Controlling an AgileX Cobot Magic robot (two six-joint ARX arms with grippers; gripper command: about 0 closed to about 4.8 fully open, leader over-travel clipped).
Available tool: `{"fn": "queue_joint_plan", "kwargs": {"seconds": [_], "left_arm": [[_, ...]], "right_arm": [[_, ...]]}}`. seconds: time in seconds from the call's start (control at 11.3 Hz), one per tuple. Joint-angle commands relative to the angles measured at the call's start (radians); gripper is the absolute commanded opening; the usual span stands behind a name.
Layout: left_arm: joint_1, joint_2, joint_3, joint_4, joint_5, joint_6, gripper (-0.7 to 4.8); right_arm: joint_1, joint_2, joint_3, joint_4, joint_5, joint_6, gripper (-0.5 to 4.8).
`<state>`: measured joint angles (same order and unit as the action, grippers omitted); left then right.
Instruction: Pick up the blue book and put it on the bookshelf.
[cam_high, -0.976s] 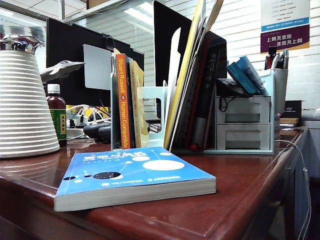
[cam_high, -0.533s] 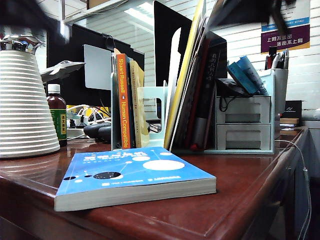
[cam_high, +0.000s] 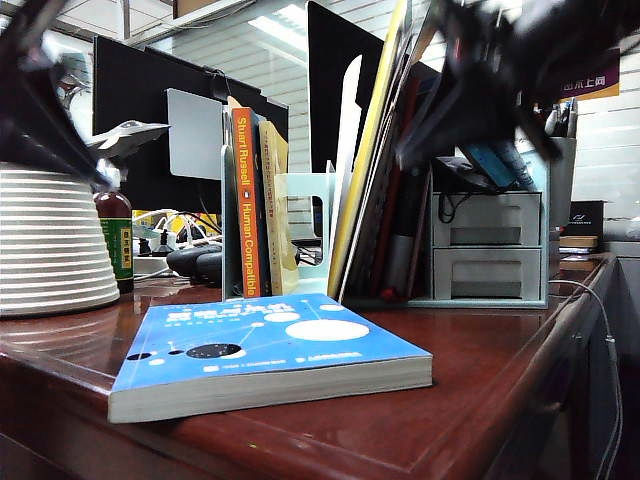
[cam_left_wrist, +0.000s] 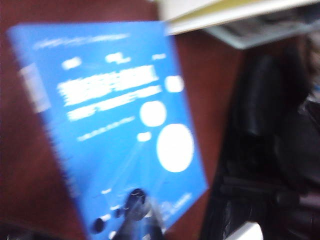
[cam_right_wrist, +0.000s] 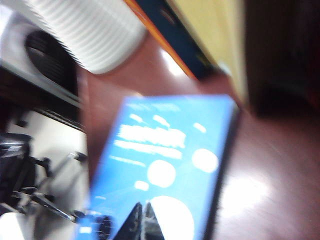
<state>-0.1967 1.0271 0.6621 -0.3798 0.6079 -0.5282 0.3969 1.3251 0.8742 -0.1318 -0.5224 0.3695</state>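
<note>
The blue book (cam_high: 262, 350) lies flat near the front edge of the brown desk (cam_high: 480, 370), with its cover facing up. The cover is bright blue with white ovals, a dark spot and white writing, and the page edges look white. The bookshelf (cam_high: 305, 215) is pale green with tall curved dividers, standing upright behind the book, farther back on the desk.

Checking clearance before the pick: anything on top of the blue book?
Nothing rests on the blue book: its cover is bare, flat on the desk. Left gripper and right gripper, both shut, hover above it.
</note>
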Motion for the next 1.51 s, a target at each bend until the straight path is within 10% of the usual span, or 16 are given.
{"fn": "queue_joint_plan", "kwargs": {"seconds": [0.09, 0.53, 1.24, 1.51], "left_arm": [[0.001, 0.064, 0.001, 0.021, -0.025, -0.037, 4.79], [-0.001, 0.242, 0.001, 0.11, 0.024, -0.068, 4.79], [-0.025, 0.416, 0.001, 0.218, 0.012, -0.103, 4.79], [-0.025, 0.457, 0.002, 0.26, 0.018, -0.136, 4.79]], "right_arm": [[0.002, 0.072, 0.004, 0.053, 0.007, -0.004, 2.49], [0.002, 0.212, 0.003, 0.145, 0.007, -0.003, 2.44], [0.002, 0.26, 0.002, 0.152, 0.079, -0.003, -0.08], [0.01, 0.291, 0.002, 0.152, 0.078, -0.003, -0.08]]}}
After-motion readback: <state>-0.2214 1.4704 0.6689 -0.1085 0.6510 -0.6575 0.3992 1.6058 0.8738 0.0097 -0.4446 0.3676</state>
